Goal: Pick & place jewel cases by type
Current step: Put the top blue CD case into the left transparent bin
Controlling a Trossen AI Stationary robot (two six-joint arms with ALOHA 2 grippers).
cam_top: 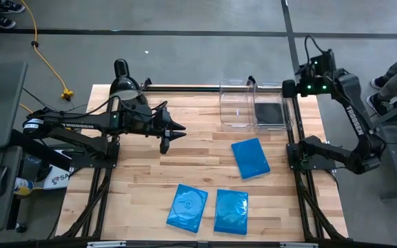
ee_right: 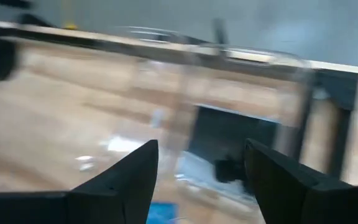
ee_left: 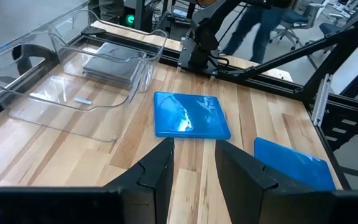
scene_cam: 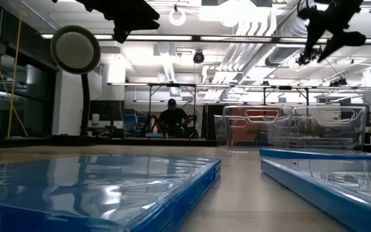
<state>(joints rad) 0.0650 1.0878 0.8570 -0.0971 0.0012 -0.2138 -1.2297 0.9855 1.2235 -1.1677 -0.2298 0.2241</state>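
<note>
**Black cases binned, three blue ones left on the table**

The right gripper (cam_top: 289, 88) hangs above the right-hand clear bin (cam_top: 284, 127) at about one o'clock on the table. Its jaws stand wide apart with nothing between them, as the right wrist view shows. Below it, the black jewel cases (cam_top: 268, 111) lie stacked flat inside that bin. I judge this to be the end of a drop: the black sort looks done and the blue sort has not begun.

The left gripper (cam_top: 178, 129) hovers over the table near ten o'clock, jaws partly open and holding nothing. The neighbouring left-hand clear bin (cam_top: 225, 118) at twelve o'clock appears to hold no case.

Three blue jewel cases remain on the wood: one (cam_top: 249, 158) just right of centre, close to the bins, and two side by side at six o'clock (cam_top: 187, 207) (cam_top: 231, 211).

The next move probably calls for either arm to lower onto the nearest blue case, catch an edge of the flat plastic, and carry it to the left-hand bin.
</note>
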